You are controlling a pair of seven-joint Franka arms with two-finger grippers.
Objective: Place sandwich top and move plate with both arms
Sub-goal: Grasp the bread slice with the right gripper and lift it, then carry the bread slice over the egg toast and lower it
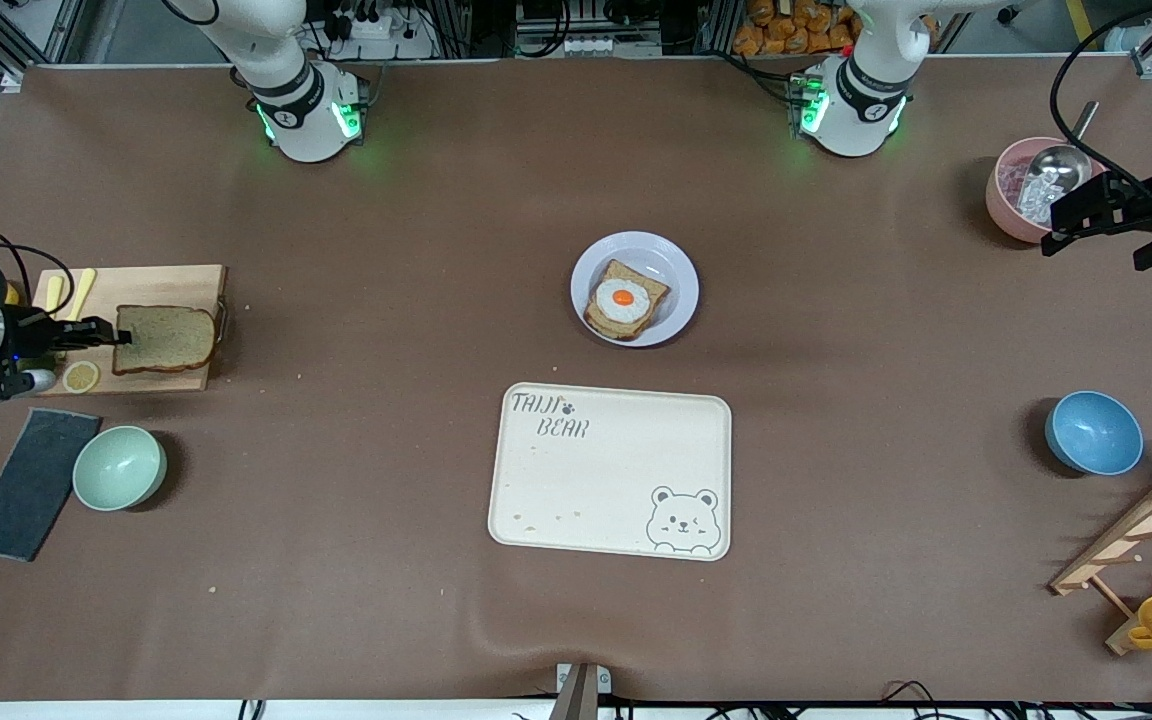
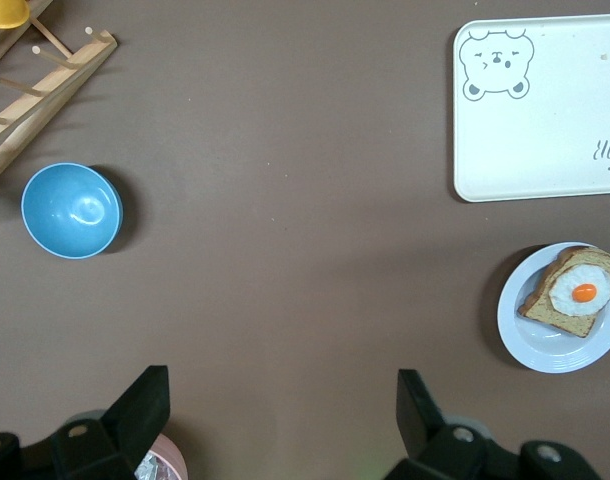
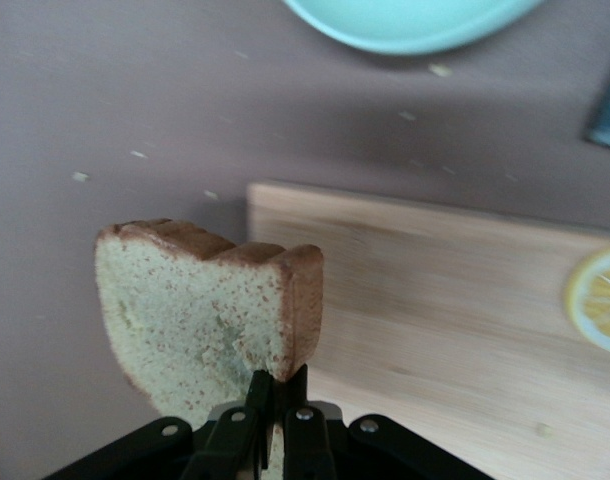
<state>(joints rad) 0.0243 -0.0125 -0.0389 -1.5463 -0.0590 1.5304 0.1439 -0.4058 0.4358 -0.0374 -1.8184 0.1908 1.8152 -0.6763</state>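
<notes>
The right gripper (image 1: 114,335) hangs over the wooden cutting board (image 1: 176,285) at the right arm's end of the tabletop (image 1: 386,250), its jaws clamped on the edge of the sandwich top (image 1: 166,340), the plain speckled slice with the darker crust; the right wrist view shows the sandwich top (image 3: 200,310) pinched between the closed black fingers (image 3: 250,405), with the board (image 3: 435,330) below it. A lemon slice (image 1: 81,376) lies on the board at about 7 o'clock from the bread, and a green bowl (image 1: 119,467) sits on the tabletop nearer the front camera, beside a dark cloth (image 1: 31,483). The plate (image 1: 671,265), pale lavender-white, rests at the middle of the tabletop, well apart from the bread, and carries a slice topped with a fried egg (image 1: 623,298). The cream bear-print tray (image 1: 616,480) lies at 6 o'clock from the plate, near it and not touching. The left gripper (image 2: 285,420) waits above the left arm's end of the tabletop, over bare brown surface beside a pink bowl (image 1: 1011,190), its jaws spread wide and holding nothing; a blue bowl (image 1: 1094,432) sits at 6 o'clock from the pink one
</notes>
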